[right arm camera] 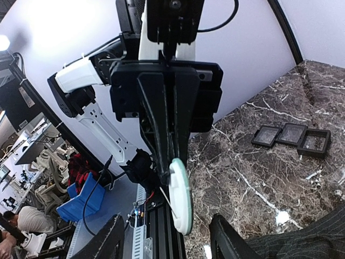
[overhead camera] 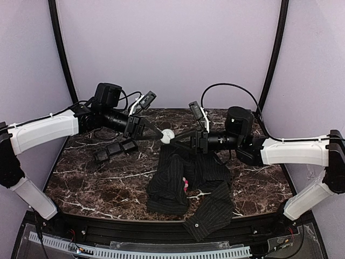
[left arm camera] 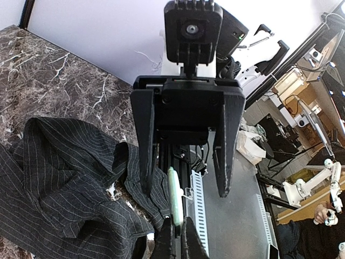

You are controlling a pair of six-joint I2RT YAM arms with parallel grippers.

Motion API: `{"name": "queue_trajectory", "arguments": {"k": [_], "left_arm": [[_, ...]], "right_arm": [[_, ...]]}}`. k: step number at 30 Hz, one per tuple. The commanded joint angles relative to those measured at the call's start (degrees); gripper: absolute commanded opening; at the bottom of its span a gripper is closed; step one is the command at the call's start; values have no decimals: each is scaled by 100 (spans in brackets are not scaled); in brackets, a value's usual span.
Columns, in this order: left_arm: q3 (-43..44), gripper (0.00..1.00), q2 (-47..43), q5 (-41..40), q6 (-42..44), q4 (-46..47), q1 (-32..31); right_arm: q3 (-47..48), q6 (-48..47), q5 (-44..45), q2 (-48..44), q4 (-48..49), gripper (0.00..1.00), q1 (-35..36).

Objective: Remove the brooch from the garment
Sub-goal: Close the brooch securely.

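Observation:
My left gripper (overhead camera: 161, 135) (left arm camera: 179, 240) is shut on the brooch, a round white disc (overhead camera: 167, 136) with a pale green face and a thin pin. It holds the disc in the air over the table's middle. The disc shows edge-on in the left wrist view (left arm camera: 175, 197) and in the right wrist view (right arm camera: 180, 197). My right gripper (overhead camera: 176, 142) (right arm camera: 170, 240) faces it, open, its fingers either side of the disc without touching. The black pinstriped shirt (overhead camera: 172, 183) (left arm camera: 59, 178) lies crumpled below. A small pink piece (overhead camera: 185, 185) sits in a fold; its shape is too small to tell.
Three small black square trays (overhead camera: 114, 148) (right arm camera: 291, 135) stand in a row at the left of the marble table (overhead camera: 86, 178). The shirt hangs over the table's near edge. A black rail (overhead camera: 135, 229) runs along the front.

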Motion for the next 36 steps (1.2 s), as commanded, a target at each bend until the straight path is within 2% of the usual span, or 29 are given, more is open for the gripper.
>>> {"name": "queue_trajectory", "arguments": {"k": [1,12,36], "left_arm": [[-37,1,-43,51,-56,131,36],[-43,1,-36,78,-72,131,36],[-35,1,-6,192,99,9,27]], "right_arm": [[138,-307,240,-11,-387,53,123],[278,-409,424,130,-522,41,202],[357,-153,450,232,-122,32,193]]}}
